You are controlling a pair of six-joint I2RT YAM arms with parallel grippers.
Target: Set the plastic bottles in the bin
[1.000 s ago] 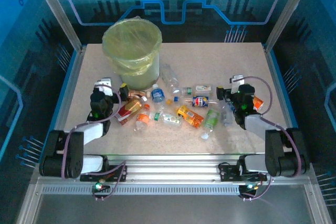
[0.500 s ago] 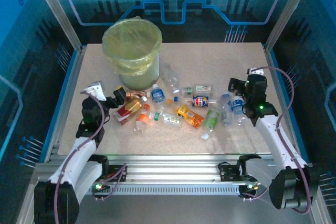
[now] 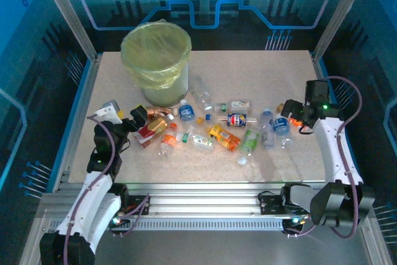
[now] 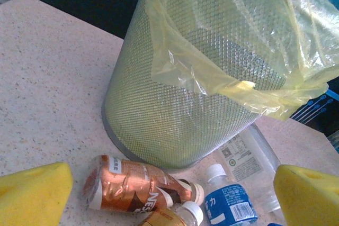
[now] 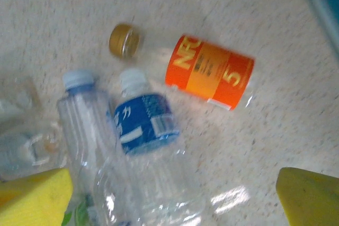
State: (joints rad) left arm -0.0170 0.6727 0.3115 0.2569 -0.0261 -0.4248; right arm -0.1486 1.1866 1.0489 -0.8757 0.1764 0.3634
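Several plastic bottles (image 3: pixel 223 136) lie scattered across the middle of the table. The bin (image 3: pixel 156 60), lined with a yellow-green bag, stands behind them at the left. My left gripper (image 3: pixel 137 115) is open at the left end of the pile. In the left wrist view its yellow pads (image 4: pixel 33 194) frame a copper-labelled bottle (image 4: pixel 132 183) and a blue-labelled bottle (image 4: pixel 229 209) at the foot of the bin (image 4: pixel 175 115). My right gripper (image 3: pixel 289 108) is open at the pile's right end, above a blue-labelled bottle (image 5: pixel 145 125), a clear bottle (image 5: pixel 85 125) and an orange-labelled bottle (image 5: pixel 209 72).
A gold cap (image 5: pixel 125 41) sits on the neck of the orange-labelled bottle. Blue-edged frame rails (image 3: pixel 333 110) bound the table at left and right. A clear bottle (image 4: pixel 249 154) lies against the bin's base.
Both arms have lifted and reached out from their folded pose. The right wrist has swung to the right and the left wrist has turned a little. The bottles have not moved.
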